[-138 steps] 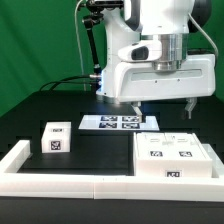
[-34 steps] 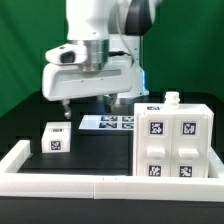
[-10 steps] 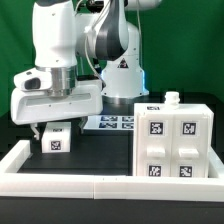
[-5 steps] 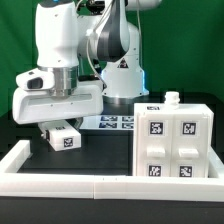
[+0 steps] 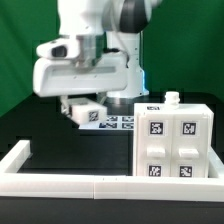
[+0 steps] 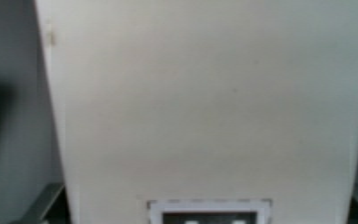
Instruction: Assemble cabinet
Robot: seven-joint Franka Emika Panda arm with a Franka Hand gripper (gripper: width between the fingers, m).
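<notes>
The cabinet's box body (image 5: pixel 169 141) stands upright on the black table at the exterior view's right, with several square tags on its front and a small peg on top. My gripper (image 5: pixel 85 108) is shut on a small white tagged block (image 5: pixel 86 111) and holds it in the air, left of the box body and above the table. In the wrist view the block (image 6: pixel 202 100) fills almost the whole picture as a plain white face with a tag edge; the fingertips show at its two sides, in the bottom corners.
The marker board (image 5: pixel 120 121) lies flat on the table behind the held block. A long low white border rail (image 5: pixel 60 180) runs along the front and the exterior view's left edge. A green backdrop stands behind the arm.
The gripper closed on the small block at the table's left, lifted it off the table and carried it up and toward the exterior view's right. The box body has been stood upright from lying flat.
</notes>
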